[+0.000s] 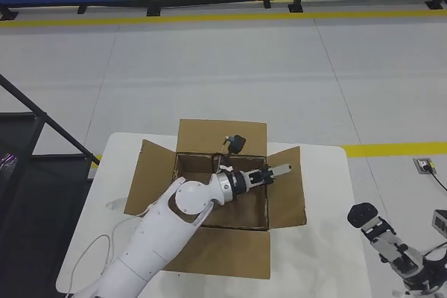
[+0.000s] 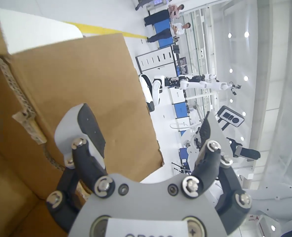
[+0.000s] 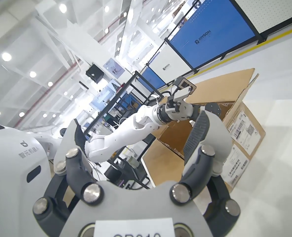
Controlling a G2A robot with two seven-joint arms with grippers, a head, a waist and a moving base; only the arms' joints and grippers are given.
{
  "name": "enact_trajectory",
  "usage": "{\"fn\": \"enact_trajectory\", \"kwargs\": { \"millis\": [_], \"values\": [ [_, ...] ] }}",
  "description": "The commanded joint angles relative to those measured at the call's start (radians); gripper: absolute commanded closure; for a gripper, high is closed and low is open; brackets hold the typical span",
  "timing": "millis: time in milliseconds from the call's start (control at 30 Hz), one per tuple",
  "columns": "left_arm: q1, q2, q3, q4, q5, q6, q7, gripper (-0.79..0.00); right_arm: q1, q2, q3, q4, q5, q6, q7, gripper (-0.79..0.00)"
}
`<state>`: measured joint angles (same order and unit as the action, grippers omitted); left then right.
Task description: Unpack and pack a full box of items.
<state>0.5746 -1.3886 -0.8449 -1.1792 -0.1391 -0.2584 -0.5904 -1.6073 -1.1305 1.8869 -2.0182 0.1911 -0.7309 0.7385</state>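
Currently you are looking at the cardboard box sitting at the middle of the top view on the white table, its mouth facing straight up. All four flaps are lying folded outward, one toward each edge of the frame. The opening is looking close to square, so you cannot tell from above which way the long axis is running. In the right wrist view the box is standing at right of centre, and one outer wall is showing white labels.

The left gripper is hanging over the upper right part of the opening, with its arm coming up from the lower left of the top view. It is pointing toward the right edge of the frame, its tips just over the right wall. Its fingers are spreading wide and holding nothing.

The right gripper is waiting at the lower right of the top view, well apart from the box, and it too is gaping wide and carrying nothing.
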Motion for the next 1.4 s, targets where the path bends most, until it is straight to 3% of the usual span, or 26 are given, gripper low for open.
{"fn": "enact_trajectory", "kwargs": {
  "millis": [0, 200, 333, 533, 733, 867, 1267, 1367],
  "values": [
    [0.047, 0.029, -0.079, -0.092, 0.049, 0.054, -0.003, -0.785, 0.041, 0.005, -0.011, -0.036, -0.080, 0.057, 0.021, -0.785],
    [0.249, 0.113, -0.397, -0.401, 0.112, 0.168, -0.062, -0.785, 0.213, 0.024, -0.109, -0.144, -0.271, 0.219, 0.157, -0.785],
    [0.407, 0.150, -0.604, -0.563, 0.119, 0.204, -0.086, -0.785, 0.388, 0.034, -0.275, -0.150, -0.403, 0.334, 0.293, -0.785],
    [0.587, 0.174, -0.808, -0.658, 0.085, 0.190, -0.071, -0.785, 0.688, 0.017, -0.625, -0.025, -0.594, 0.458, 0.418, -0.785],
    [0.732, 0.186, -0.992, -0.671, -0.033, 0.144, -0.061, -0.785, 0.999, -0.042, -0.963, 0.211, -0.784, 0.590, 0.465, -0.785],
    [0.791, 0.190, -1.053, -0.665, -0.119, 0.119, -0.094, -0.785, 1.131, -0.089, -1.100, 0.368, -0.776, 0.616, 0.451, -0.785],
    [0.791, 0.190, -1.053, -0.665, -0.119, 0.119, -0.094, -0.785, 1.131, -0.089, -1.100, 0.368, -0.776, 0.616, 0.451, -0.785],
    [0.791, 0.190, -1.053, -0.665, -0.119, 0.119, -0.094, -0.785, 1.124, -0.093, -1.125, 0.377, -0.808, 0.564, 0.399, -0.785]
  ]
}}
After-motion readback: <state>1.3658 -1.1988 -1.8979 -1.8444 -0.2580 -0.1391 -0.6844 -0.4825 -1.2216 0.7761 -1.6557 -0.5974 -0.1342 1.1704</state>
